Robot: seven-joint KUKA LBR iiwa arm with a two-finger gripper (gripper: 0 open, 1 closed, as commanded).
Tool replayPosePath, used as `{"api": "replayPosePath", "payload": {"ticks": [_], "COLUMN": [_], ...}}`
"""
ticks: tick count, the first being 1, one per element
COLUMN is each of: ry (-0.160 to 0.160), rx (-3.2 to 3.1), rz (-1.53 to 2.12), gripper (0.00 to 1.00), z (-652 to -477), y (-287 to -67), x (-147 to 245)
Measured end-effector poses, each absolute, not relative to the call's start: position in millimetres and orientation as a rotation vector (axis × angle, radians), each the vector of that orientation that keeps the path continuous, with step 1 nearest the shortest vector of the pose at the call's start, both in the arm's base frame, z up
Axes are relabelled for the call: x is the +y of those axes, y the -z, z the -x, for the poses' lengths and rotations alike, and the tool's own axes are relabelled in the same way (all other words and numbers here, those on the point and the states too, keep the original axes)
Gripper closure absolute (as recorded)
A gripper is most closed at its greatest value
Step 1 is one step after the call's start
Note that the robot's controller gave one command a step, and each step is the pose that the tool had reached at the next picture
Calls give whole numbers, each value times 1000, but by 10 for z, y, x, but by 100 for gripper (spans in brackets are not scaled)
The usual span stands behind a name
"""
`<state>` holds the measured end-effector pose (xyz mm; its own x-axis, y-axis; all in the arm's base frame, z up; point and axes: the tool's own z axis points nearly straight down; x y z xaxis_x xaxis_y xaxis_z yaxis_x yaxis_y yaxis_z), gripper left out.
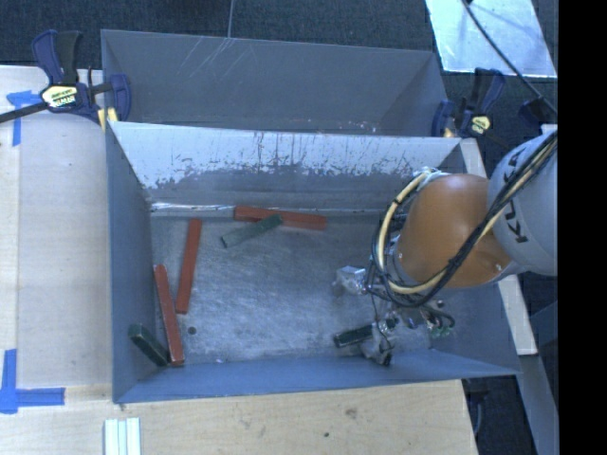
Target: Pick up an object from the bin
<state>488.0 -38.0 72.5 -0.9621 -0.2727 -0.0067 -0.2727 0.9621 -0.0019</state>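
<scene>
The gripper [384, 341] is low in the near right corner of the bin [285, 379], right at the floor, with a short dark stick [353, 336] lying flat just to its left, touching it or nearly so. Whether the gripper is open or closed, or has any hold on that stick, cannot be told, since the wrist and cables mask it. The stick looks to be resting on the floor, so nothing appears lifted yet: the approach seems done, the grasp and the raise remain. Two red sticks [190, 265] lie close together at the left
</scene>
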Motion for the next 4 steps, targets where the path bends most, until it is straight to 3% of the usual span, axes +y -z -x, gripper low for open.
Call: {"api": "replayPosePath", "payload": {"ticks": [1, 2, 3, 4], "ry": [2, 2, 3, 2], "rx": [3104, 3105, 3104, 3106], "rz": [432, 432, 429, 425], "gripper": [100, 100, 100, 100], "z": [-4882, -4894, -4916, -4933], "y": [-729, -922, -1444, -1735], "x": [-379, -378, -377, -375]}}
